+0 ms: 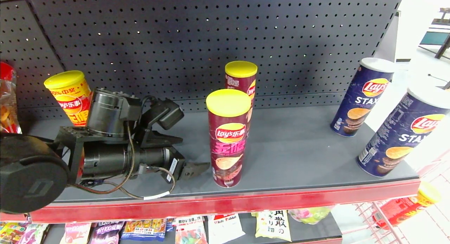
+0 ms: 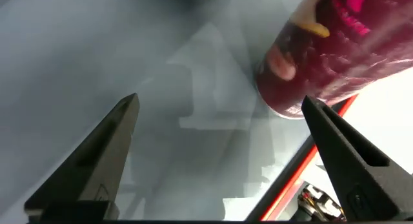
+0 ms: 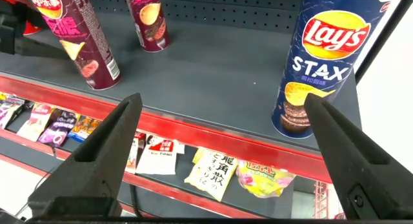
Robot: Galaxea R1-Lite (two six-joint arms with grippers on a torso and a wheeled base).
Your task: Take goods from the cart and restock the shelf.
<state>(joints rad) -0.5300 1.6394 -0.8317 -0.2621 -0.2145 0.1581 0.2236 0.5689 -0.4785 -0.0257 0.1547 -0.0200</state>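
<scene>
On the grey shelf [image 1: 299,156] a maroon chip can with a yellow lid [image 1: 227,138] stands upright near the front edge, and a second maroon can [image 1: 242,78] stands behind it. My left gripper [image 1: 193,154] lies low over the shelf just left of the front can, open and holding nothing. In the left wrist view that can [image 2: 329,56] sits beside one finger of the left gripper [image 2: 221,101]. My right gripper [image 3: 222,98] hangs open in front of the shelf edge, facing a blue can [image 3: 322,56] and the maroon cans [image 3: 84,43].
A yellow can [image 1: 70,96] leans at the back left behind my left arm. Two blue cans [image 1: 362,96] [image 1: 404,131] stand at the shelf's right end. Snack packets [image 1: 225,226] fill the lower shelf. A red wire cart [image 1: 372,216] with a red-yellow can [image 1: 404,205] sits low right.
</scene>
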